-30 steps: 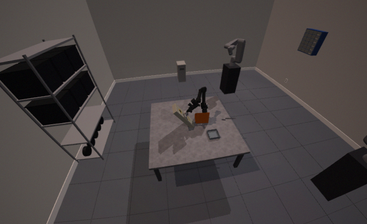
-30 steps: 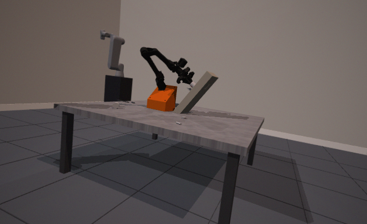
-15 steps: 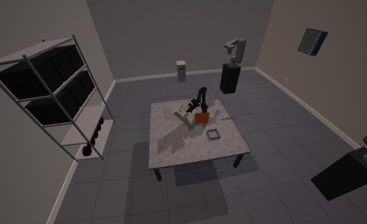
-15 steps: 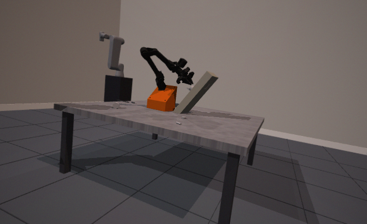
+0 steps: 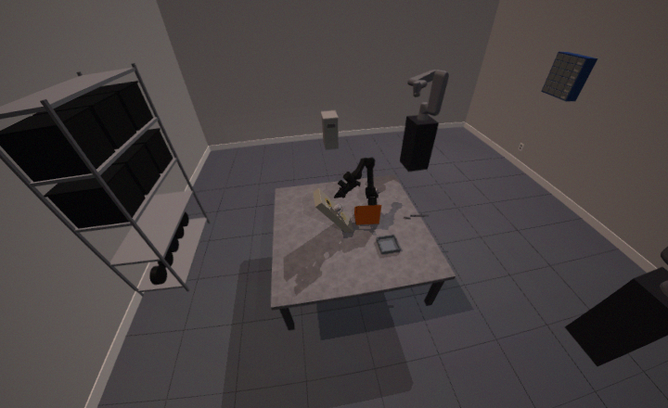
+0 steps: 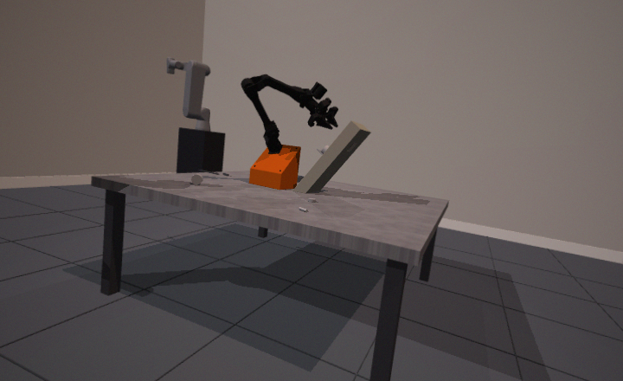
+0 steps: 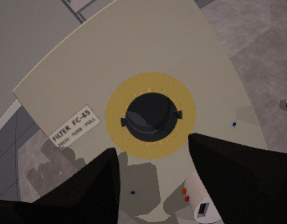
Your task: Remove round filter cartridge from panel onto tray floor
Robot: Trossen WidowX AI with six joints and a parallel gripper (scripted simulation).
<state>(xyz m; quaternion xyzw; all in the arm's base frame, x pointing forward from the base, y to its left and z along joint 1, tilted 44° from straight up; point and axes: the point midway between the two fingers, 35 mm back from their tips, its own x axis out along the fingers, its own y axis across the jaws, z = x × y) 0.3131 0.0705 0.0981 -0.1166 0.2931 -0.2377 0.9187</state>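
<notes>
The service panel [image 5: 322,205] [image 6: 335,158] [image 7: 159,40] leans at a slant. Its round opening [image 7: 151,117], ringed in yellow, is dark and empty. A pale cylinder [image 7: 196,192], apparently the filter cartridge, shows low in the wrist view with one dark slot visible, partly behind the right finger; whether it rests on something or is moving I cannot tell. My gripper [image 5: 337,196] [image 6: 332,122] [image 7: 152,149] is open in front of the panel, its fingers apart with nothing between the tips. The tray [image 5: 389,244] stands on the table near the orange base, with nothing visible in it.
The orange arm base [image 5: 367,215] [image 6: 275,172] stands close beside the panel. A round pale piece [image 6: 196,179] and small pale pieces, one of them a short bar [image 6: 303,209], lie on the table. A thin rod [image 5: 418,215] lies near the table edge.
</notes>
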